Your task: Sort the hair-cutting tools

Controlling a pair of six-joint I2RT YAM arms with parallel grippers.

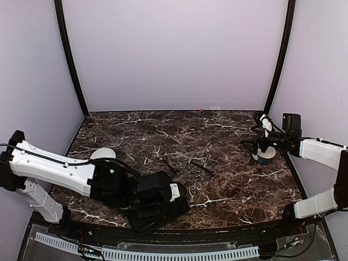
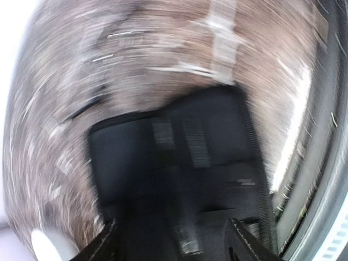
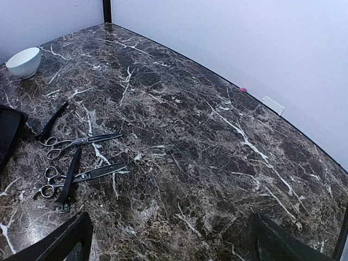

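The hair-cutting tools (image 1: 191, 164) lie loose in a small cluster mid-table. The right wrist view shows plain silver scissors (image 3: 76, 142), toothed thinning scissors (image 3: 87, 175) and two slim dark comb-like pieces (image 3: 51, 122) (image 3: 70, 175). My left gripper (image 1: 163, 197) hovers low over the flat black case (image 1: 157, 216) at the near edge. The left wrist view is motion-blurred, with the left gripper (image 2: 174, 247) open above the case (image 2: 179, 157) and its fingers (image 2: 103, 246) wide apart. My right gripper (image 1: 250, 142) hangs open at the far right, well away from the tools, with nothing between the jaws of the right gripper (image 3: 174, 247).
One white bowl (image 1: 103, 154) stands at the left behind my left arm, also seen as the bowl (image 3: 23, 61) in the right wrist view. Another bowl (image 1: 266, 156) sits under my right wrist. Purple walls close the table on three sides.
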